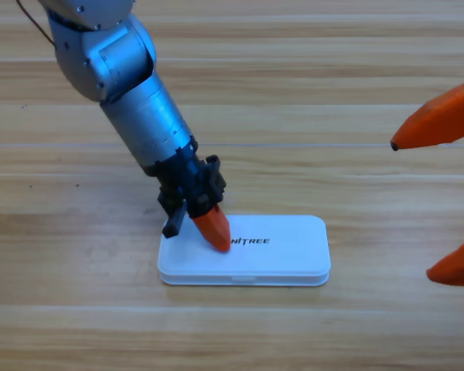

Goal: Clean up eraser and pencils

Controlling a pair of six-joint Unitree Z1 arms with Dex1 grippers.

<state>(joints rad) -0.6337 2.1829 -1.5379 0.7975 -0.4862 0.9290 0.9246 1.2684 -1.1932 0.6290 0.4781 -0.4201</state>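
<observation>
L gripper presses its orange tip on the closed white case, left end; can't tell its jaw gap. R gripper waits at right edge, jaws wide apart.

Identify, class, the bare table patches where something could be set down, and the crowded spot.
Bare wood lies below the closed white case, and between the case and the right gripper at the right edge, jaws wide apart. The top centre is free too. It is crowded at the case's left end, where the left gripper presses down on the lid.
</observation>
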